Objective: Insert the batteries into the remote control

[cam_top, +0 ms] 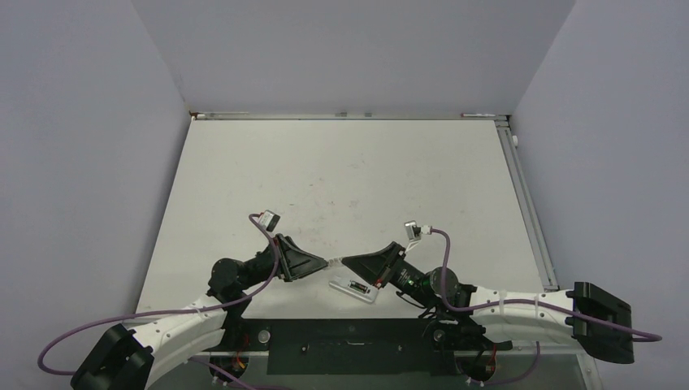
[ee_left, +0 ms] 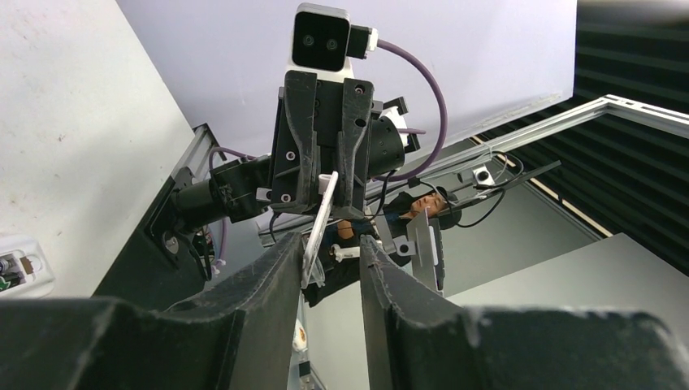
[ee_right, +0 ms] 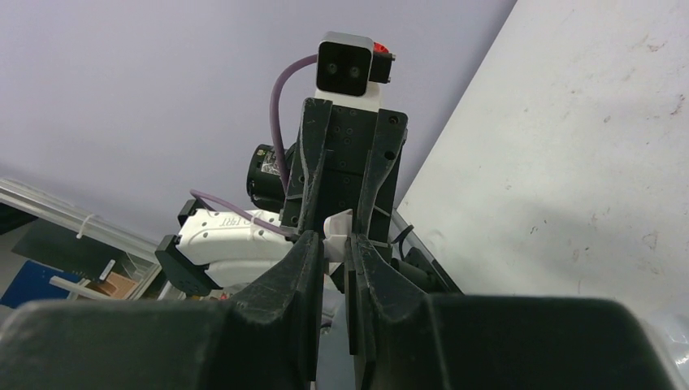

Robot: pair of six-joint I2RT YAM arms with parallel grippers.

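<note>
The right gripper (ee_right: 333,249), its dark fingers drawn close together, is pinching a small white piece (ee_right: 336,232) while the left gripper (ee_right: 341,218) is facing it head-on, the white table (ee_right: 569,162) stretching away at right

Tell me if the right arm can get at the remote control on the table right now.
Probably not yet. The right claw is shut on a thin white piece, so it has no free grip to take anything else. The remote control does lie close beside it, with nothing seen barring the way.
</note>
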